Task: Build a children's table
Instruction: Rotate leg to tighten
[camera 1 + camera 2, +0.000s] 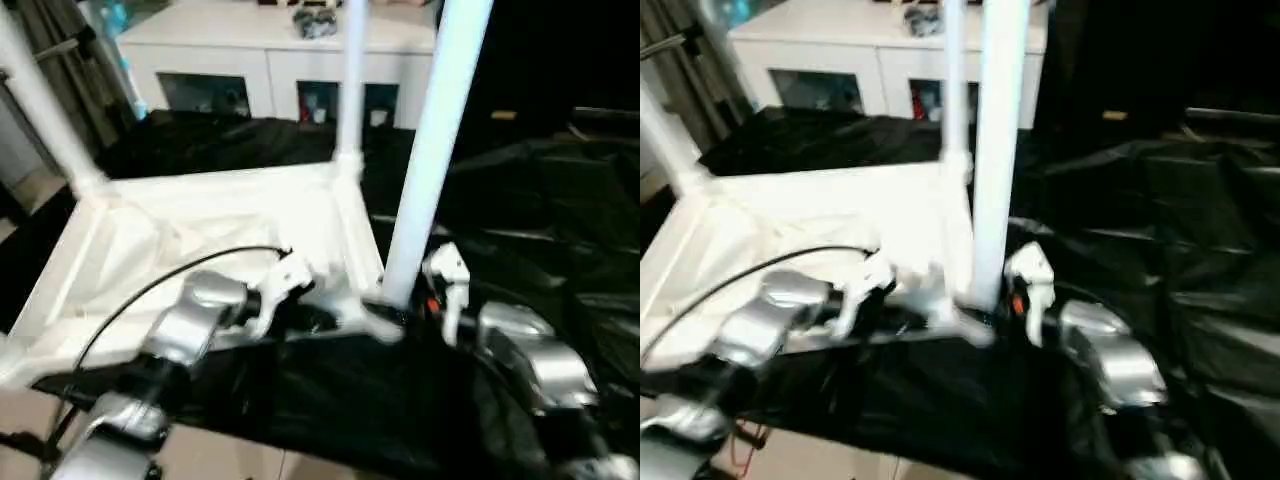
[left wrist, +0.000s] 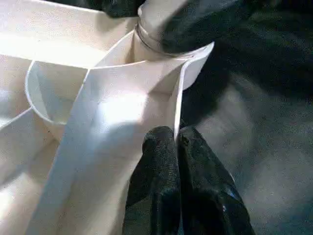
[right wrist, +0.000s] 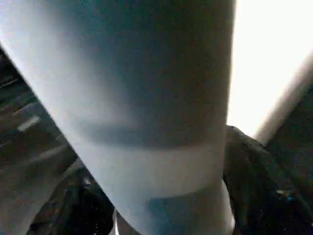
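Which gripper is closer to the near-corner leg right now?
Right. The right gripper sits against the near-corner leg at its base; the left gripper pinches the tabletop rim beside that socket.

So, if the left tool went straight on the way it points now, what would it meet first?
Probably the corner socket of the tabletop, where a leg stands. The left tool, shut on the tabletop's thin rim wall, points along it; depth is unclear.

My left gripper fingers are pressed together; my right gripper reaches inward, both forearms converging.
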